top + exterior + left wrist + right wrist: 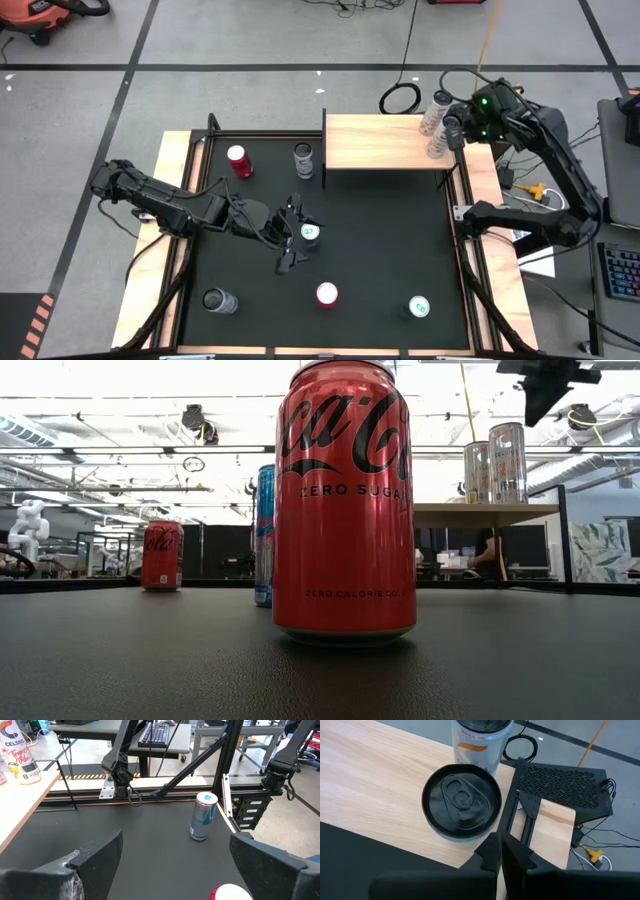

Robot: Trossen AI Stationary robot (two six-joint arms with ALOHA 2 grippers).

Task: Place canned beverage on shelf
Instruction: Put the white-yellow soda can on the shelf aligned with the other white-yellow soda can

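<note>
Left gripper point(290, 238) hung mid-frame in the high view, fingers wide around nothing, the blue-topped can point(310, 233) just beside them. Likely the pickup step; next, straddle and squeeze. Farther off, upper right, right gripper point(457, 133), fingers shut, empty, hovered by two cans point(437, 114) on the shelf point(380, 142).

Grey floor point(250, 45) crossed by black tape lines point(300, 67), desks beyond.

- High view looks straight down on the whole bench point(380, 250);
- low view sits at bench level, close behind a red can point(345, 500);
- both share the shelf point(385, 142).
</note>
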